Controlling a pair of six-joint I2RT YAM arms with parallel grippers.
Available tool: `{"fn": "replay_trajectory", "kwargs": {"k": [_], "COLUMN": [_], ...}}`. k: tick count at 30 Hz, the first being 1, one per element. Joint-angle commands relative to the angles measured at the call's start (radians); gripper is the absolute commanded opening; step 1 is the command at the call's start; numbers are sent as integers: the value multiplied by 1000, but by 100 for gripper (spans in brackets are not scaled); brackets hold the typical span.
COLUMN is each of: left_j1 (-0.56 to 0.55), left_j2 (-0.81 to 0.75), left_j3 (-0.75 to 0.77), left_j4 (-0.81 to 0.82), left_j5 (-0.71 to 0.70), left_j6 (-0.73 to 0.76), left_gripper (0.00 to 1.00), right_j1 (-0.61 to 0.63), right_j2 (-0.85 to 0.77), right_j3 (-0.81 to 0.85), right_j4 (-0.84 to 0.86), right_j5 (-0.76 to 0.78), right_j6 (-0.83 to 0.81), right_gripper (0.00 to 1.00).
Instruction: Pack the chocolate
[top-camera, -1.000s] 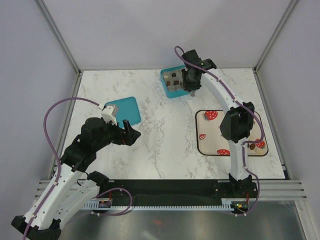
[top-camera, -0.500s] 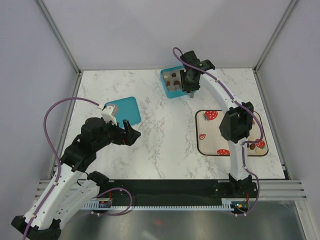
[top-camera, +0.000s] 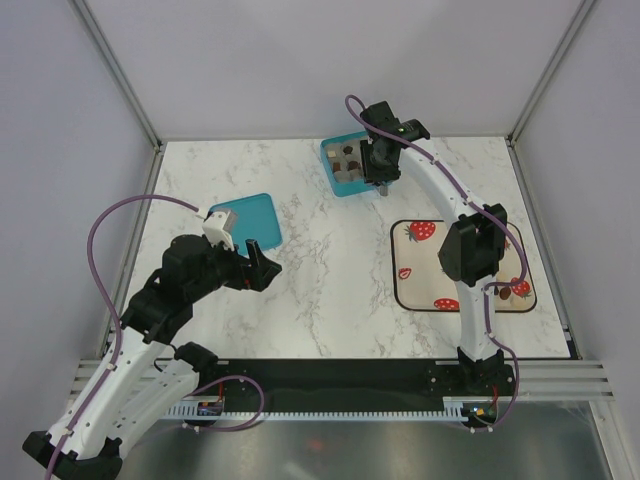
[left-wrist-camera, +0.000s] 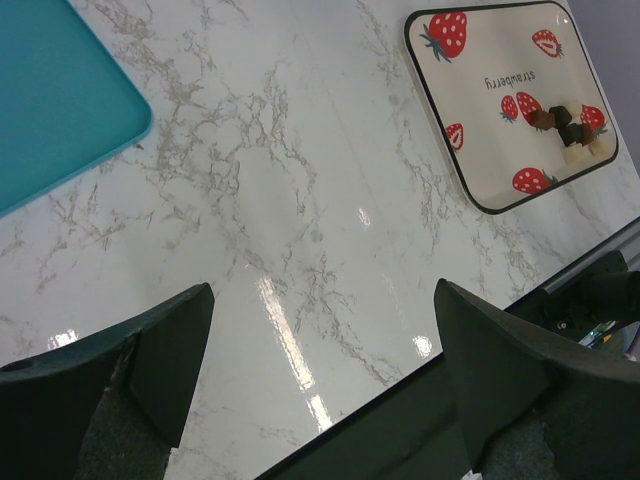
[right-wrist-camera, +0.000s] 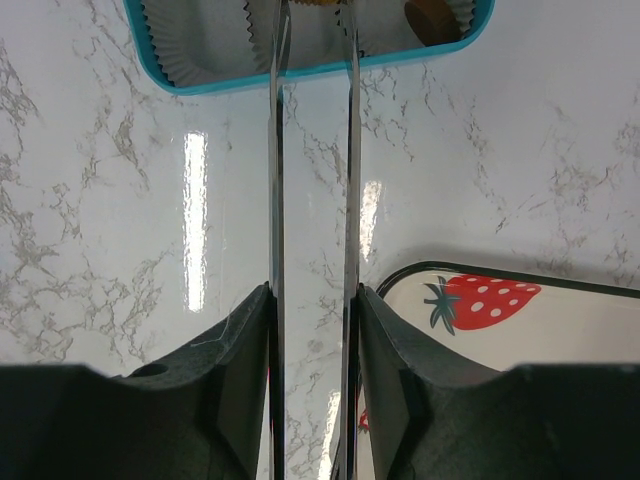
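A few small brown and whitish chocolates (top-camera: 514, 290) lie at the right end of the strawberry-print tray (top-camera: 430, 268); they also show in the left wrist view (left-wrist-camera: 565, 125). More chocolates (top-camera: 348, 155) sit in the paper cups of the teal box (top-camera: 335, 180). My right gripper (top-camera: 373, 168) hangs over the box's near right side. Its long thin blades stand close together with a tan chocolate (right-wrist-camera: 312, 3) between the tips (right-wrist-camera: 312, 8). A brown chocolate (right-wrist-camera: 430, 20) sits in a cup beside them. My left gripper (top-camera: 255, 265) is open and empty high over the marble (left-wrist-camera: 322, 295).
The flat teal lid (top-camera: 248, 220) lies just behind the left gripper and shows in the left wrist view (left-wrist-camera: 50, 100). The tray (left-wrist-camera: 520, 40) lies at the right front. Grey walls and metal rails bound the table; a black bar runs along its near edge.
My right gripper has opened slightly, still over the teal box. The left arm has not moved.
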Motion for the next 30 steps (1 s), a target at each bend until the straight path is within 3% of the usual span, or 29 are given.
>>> {"fn": "replay_trajectory", "kwargs": {"k": [1,13,20,24,30], "left_j1": [0,0,0,0,0], "left_j2": [-1,-4,-7,-12,-16], "left_j3": [-1,-1,-1,1,-1], "left_j4": [28,31,31,33,31], "left_j5": [-15,-14,-11,-9,-9], "left_j6": [33,35,35,33,33], "left_gripper": [99,99,99,99,99], "right_j1": [9,9,9,8,2], "right_j2": [-27,-41,-165,-267,-503], "right_j3": [7,61,74,-54,-405], "right_j4": [2,-36,-64,-71,-96], "right_j5": [31,20,9,14,112], "right_j6": [-15,-3,45,95,203], "right_gripper": [46,47,45,45,45]}}
